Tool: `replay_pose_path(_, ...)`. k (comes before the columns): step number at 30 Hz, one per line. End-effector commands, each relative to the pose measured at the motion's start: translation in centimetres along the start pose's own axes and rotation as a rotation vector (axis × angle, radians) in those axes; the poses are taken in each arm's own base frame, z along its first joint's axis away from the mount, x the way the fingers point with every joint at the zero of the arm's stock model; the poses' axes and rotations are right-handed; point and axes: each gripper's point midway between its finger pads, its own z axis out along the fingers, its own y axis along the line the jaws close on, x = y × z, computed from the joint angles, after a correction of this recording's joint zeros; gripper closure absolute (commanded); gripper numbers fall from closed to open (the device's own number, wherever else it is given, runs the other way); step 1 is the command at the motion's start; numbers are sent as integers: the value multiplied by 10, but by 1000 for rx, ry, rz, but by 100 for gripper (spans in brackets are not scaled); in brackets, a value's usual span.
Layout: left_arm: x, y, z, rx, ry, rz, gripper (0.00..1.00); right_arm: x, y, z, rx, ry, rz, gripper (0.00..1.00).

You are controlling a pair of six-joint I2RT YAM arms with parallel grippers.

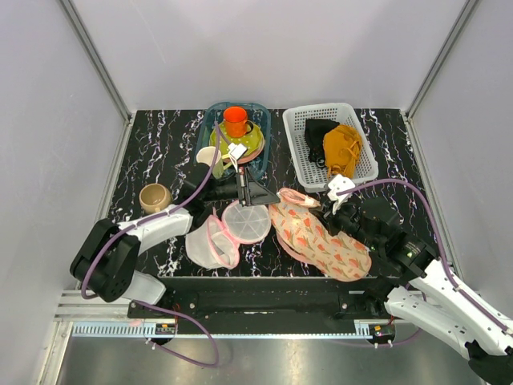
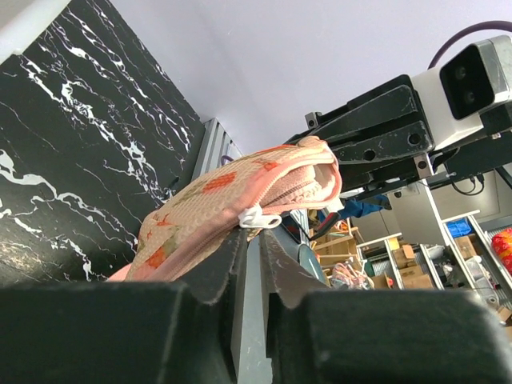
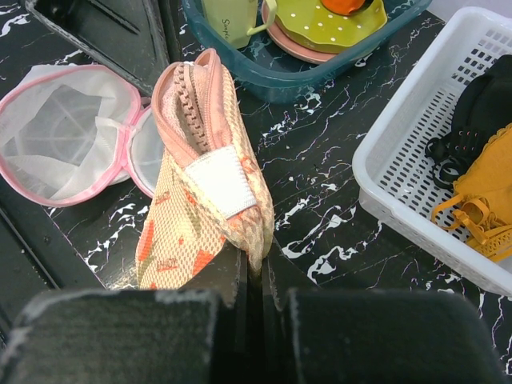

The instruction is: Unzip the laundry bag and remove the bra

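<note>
The laundry bag [image 1: 321, 239], peach with a red-green print, lies at mid table and lifts at its far end. My left gripper [image 1: 276, 195] is at that far end, and in the left wrist view it [image 2: 254, 234] is shut on the white zip pull [image 2: 260, 216] at the bag's [image 2: 208, 212] pink zip edge. My right gripper [image 1: 337, 215] is at the bag's right side, and in the right wrist view it [image 3: 258, 268] is shut on a fold of the bag [image 3: 200, 192] below a white patch. The zip teeth [image 3: 190, 96] look closed. The bra is hidden.
A round white mesh pouch with pink rim [image 1: 228, 233] lies open left of the bag. A white basket [image 1: 362, 164] at the back right holds a black and a mustard garment. A blue bin [image 1: 210, 120] with dishes stands at the back middle. A beige cup [image 1: 155, 197] stands at the left.
</note>
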Motion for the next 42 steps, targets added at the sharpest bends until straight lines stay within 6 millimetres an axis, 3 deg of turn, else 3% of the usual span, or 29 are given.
replay_pose_path(1,-8,-4,2,32,-20,50,90,-23,3,0,-23,-86,-10,100)
replay_pose_path(6,-8,2,1,16,-25,37,98,-20,3,1,-22,-75,-15,100)
replay_pose_path(11,-7,-2,0,40,-32,24,77,-19,2,1,-17,-73,-17,100)
replay_pose_path(15,-6,-4,-3,63,-35,17,74,-18,3,1,-24,-69,-17,100)
replay_pose_path(21,-4,-11,-5,135,-29,-6,60,-16,3,2,-21,-61,-18,100)
replay_pose_path(35,-11,-15,-4,178,-66,-15,69,-20,2,3,-18,-63,-30,100)
replay_pose_path(42,-12,-8,-2,110,-56,-17,62,-20,3,5,-26,-60,-32,100)
